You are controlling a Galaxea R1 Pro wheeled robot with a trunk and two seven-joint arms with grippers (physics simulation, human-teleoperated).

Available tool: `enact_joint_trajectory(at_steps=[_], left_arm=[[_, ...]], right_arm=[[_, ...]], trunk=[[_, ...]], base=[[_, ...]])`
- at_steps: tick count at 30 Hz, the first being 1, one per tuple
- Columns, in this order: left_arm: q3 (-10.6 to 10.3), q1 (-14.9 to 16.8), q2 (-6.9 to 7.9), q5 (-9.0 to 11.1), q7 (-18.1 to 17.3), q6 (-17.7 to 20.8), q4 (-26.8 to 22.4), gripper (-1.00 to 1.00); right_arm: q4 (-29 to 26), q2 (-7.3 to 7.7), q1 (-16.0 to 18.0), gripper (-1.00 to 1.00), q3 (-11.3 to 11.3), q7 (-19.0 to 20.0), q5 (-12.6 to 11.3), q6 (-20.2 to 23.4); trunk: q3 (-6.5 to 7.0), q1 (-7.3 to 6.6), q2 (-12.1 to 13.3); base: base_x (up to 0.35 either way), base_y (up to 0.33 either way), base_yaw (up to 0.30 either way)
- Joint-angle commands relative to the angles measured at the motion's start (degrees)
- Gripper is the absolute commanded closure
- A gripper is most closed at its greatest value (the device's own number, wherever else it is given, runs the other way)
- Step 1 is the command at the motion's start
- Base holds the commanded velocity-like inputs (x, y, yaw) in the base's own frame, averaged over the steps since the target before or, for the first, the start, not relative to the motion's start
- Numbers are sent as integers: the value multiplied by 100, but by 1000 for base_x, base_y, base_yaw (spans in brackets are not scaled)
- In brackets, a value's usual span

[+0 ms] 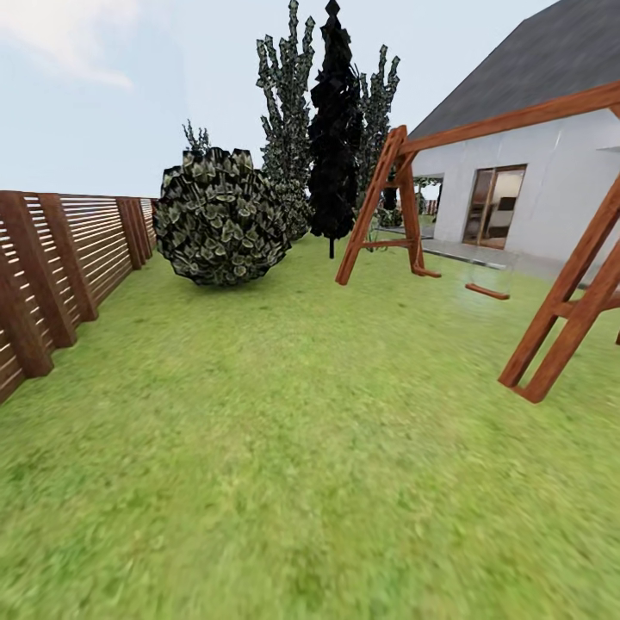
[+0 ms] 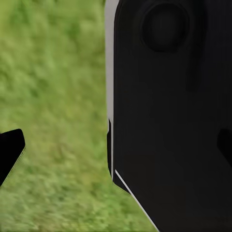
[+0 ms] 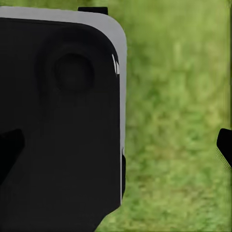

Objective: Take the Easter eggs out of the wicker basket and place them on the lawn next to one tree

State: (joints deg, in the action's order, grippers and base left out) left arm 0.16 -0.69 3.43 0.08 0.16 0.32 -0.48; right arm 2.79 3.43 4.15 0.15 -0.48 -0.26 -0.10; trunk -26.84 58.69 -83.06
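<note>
Looking from the head over the lawn [image 1: 284, 448], with a round bush [image 1: 222, 217] far left by the fence [image 1: 60, 267], the tree [image 1: 334, 129] standing far behind, a swing frame [image 1: 508, 232] right. Looking from the left wrist past a black robot body [image 2: 174, 121] onto grass; cannot tell the claw's opening. Looking likewise from the right wrist; cannot tell either.

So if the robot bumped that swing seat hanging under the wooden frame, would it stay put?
Probably not. The swing seat hangs clear of the lawn rather than resting on it, so a push would likely set it swaying. It looks like a thin flat board, so probably light. The swing frame looks sturdier.
</note>
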Motion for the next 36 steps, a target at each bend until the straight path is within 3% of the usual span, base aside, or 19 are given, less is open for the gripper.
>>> enact_joint_trajectory(at_steps=[1,21,36], left_arm=[[1,-1,0,1,2,3,-5,-100],[1,-1,0,1,2,2,-5,-100],[1,-1,0,1,2,-4,-5,-100]], right_arm=[[11,1,7,-100,2,-5,-5,0],[11,0,7,-100,2,-5,-2,-8],[11,0,7,-100,3,-5,-4,-8]], trunk=[[-4,3,-2],[-4,3,-2],[-4,3,-2]], base=[[333,0,0],[333,0,0],[333,0,-123]])
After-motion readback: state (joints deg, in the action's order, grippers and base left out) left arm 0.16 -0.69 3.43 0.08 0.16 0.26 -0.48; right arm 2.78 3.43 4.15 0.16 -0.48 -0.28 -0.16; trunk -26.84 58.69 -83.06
